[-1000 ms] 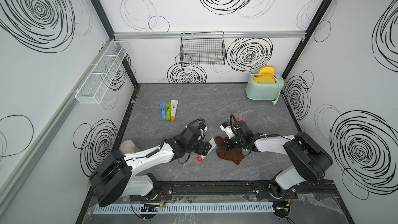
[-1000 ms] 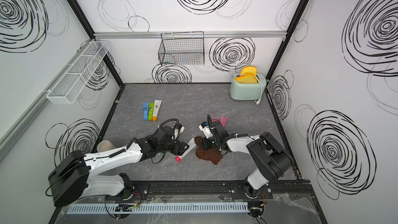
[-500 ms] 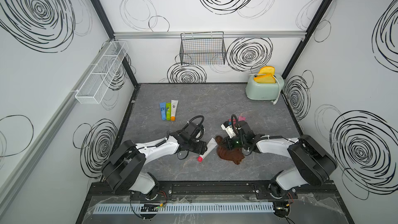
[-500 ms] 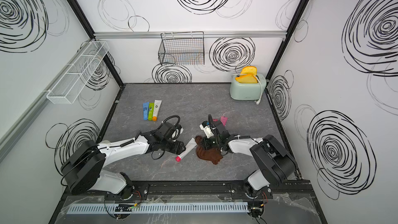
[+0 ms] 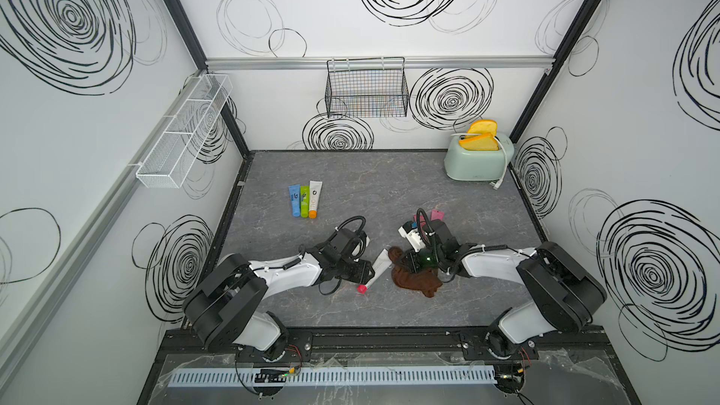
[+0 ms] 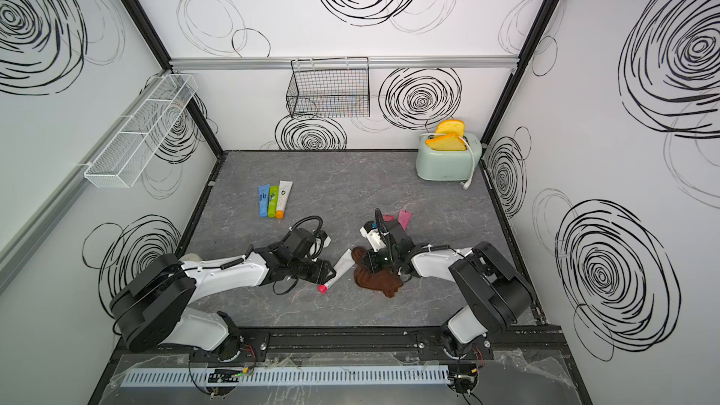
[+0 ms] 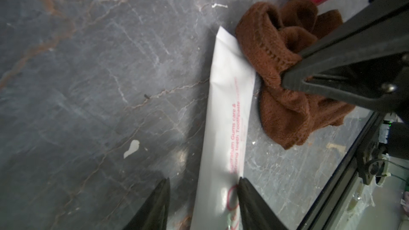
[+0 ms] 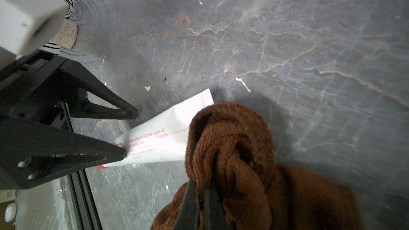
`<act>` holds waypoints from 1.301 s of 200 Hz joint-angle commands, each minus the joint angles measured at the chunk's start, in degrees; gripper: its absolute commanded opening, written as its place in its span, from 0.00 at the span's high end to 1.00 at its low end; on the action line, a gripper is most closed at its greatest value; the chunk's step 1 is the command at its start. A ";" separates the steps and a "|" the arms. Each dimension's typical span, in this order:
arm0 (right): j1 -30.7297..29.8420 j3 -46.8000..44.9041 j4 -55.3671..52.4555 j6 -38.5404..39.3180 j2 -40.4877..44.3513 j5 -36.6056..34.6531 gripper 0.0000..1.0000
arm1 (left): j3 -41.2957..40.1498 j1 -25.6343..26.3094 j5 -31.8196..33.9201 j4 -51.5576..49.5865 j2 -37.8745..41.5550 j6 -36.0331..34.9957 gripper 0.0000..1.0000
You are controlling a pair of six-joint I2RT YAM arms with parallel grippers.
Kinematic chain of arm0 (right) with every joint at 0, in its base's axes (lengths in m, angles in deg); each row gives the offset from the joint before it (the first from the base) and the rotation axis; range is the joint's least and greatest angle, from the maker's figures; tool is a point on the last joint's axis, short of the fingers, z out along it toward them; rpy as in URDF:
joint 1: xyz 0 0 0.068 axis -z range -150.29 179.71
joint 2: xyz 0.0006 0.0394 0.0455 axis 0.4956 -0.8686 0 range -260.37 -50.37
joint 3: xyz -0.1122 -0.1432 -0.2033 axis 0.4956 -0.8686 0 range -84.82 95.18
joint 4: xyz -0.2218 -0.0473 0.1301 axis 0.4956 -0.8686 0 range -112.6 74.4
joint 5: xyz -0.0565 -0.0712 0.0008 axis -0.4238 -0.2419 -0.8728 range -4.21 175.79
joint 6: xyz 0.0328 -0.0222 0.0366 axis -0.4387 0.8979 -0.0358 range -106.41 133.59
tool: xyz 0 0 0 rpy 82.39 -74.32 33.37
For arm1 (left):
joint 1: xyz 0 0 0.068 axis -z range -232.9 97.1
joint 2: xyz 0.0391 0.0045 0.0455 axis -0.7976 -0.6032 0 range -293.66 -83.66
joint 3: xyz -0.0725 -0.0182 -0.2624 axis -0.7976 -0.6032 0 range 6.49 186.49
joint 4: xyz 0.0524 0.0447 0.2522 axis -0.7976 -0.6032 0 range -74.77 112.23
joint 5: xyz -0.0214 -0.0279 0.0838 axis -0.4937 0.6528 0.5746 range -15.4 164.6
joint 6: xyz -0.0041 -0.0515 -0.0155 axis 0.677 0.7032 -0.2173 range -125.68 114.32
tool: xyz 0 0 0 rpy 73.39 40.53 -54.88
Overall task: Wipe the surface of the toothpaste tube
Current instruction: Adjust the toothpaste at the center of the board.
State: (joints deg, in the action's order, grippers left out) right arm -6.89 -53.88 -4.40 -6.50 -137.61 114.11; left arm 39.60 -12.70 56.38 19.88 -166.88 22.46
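Observation:
The toothpaste tube [image 5: 377, 268] [image 6: 342, 266] is white with a pink cap [image 5: 361, 289] and lies flat on the grey table between my two arms. My left gripper [image 5: 366, 271] [image 7: 203, 181] is open astride the tube's cap half [image 7: 223, 129]. One fingertip [image 8: 122, 151] touches the tube's side, the other [image 8: 135, 115] stands clear of it. My right gripper [image 5: 405, 262] [image 8: 201, 186] is shut on a bunched brown cloth [image 5: 415, 284] [image 8: 232, 142]. A fold of the cloth lies over the tube's flat crimped end [image 8: 199, 102].
Three small tubes [image 5: 305, 199] lie side by side at the back left. A mint toaster [image 5: 475, 157] with yellow bread stands at the back right. Pink items [image 5: 436, 215] lie behind my right wrist. A black wire basket [image 5: 366, 87] and a white wire shelf [image 5: 183, 134] hang on the walls.
My left gripper's jaws have narrowed around the tube, and the left arm has swung in closer to it. The right gripper and the cloth have barely moved.

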 commanded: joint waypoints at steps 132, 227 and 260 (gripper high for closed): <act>0.38 -1.21 0.22 0.32 3.65 -1.81 1.00 | 3.36 2.19 15.01 -7.94 6.14 -1.42 1.00; 8.34 -5.70 3.69 -2.05 8.58 2.19 1.00 | 14.77 15.99 55.17 -13.43 -4.98 -12.90 1.00; 10.18 -5.93 4.18 -2.14 7.92 3.83 1.00 | 16.99 21.16 57.65 -13.81 -11.30 -12.96 1.00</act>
State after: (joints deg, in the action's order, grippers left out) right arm 2.14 -59.33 -1.80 -8.12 -129.96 116.01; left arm 53.23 5.44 107.79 5.98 -175.49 10.75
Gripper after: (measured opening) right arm 0.055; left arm 0.078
